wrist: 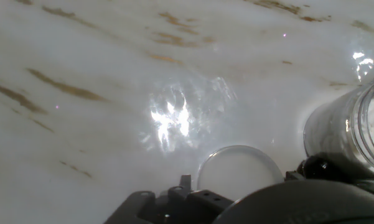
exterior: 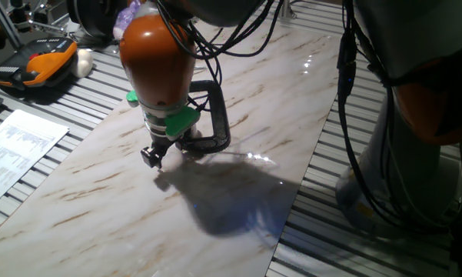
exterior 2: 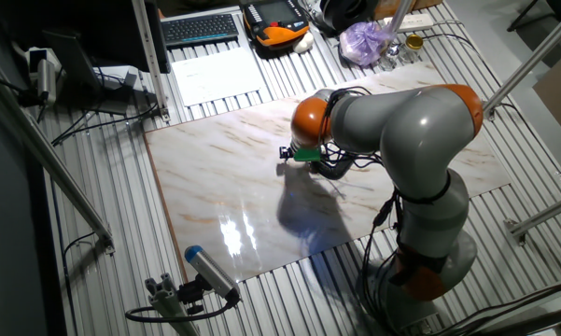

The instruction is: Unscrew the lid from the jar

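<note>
My gripper hangs low over the marble board, left of the black C-clamp. In the hand view the lid, a translucent whitish disc, sits right at the fingertips, and its lower edge is hidden by the gripper body. The gripper is open, not yet shut on it. The jar, a small clear cylinder, stands apart at the right edge with its mouth bare, next to a dark clamp part. In the other fixed view the gripper is at the board's middle, and the jar is too small to make out.
The marble board lies on a slatted metal table. An orange and black device and a printed sheet lie to the left. A purple bag and a keyboard are at the back. The arm's base stands by the board's edge.
</note>
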`<state>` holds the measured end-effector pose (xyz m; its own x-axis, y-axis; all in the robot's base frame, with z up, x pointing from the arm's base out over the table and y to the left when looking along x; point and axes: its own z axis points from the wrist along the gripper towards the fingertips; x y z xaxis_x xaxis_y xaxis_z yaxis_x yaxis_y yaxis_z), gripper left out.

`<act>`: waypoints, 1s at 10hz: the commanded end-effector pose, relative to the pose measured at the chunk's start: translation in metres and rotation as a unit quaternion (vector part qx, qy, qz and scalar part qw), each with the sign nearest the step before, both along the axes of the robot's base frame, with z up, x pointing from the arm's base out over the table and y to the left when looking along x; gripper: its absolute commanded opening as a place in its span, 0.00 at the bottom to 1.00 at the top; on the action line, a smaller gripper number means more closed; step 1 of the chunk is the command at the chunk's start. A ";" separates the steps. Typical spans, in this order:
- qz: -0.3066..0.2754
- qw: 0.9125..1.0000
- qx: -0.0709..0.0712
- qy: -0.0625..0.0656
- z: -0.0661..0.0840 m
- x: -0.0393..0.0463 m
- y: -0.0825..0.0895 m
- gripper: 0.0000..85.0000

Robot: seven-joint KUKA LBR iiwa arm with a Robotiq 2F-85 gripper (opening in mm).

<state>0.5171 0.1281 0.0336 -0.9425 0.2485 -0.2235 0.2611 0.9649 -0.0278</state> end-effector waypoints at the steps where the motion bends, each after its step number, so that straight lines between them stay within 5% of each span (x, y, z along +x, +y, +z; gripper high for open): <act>1: -0.001 1.000 0.001 0.000 0.000 0.0002 0.000 1.00; 7: -0.013 1.000 0.000 0.007 0.024 -0.0019 0.004 1.00; 8: -0.013 1.000 0.001 0.014 0.037 -0.0021 0.004 0.80; 10: -0.005 1.000 0.006 0.029 0.062 -0.0031 0.002 0.80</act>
<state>0.5139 0.1303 0.0899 -0.9515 0.2596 -0.1648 0.2680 0.9630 -0.0302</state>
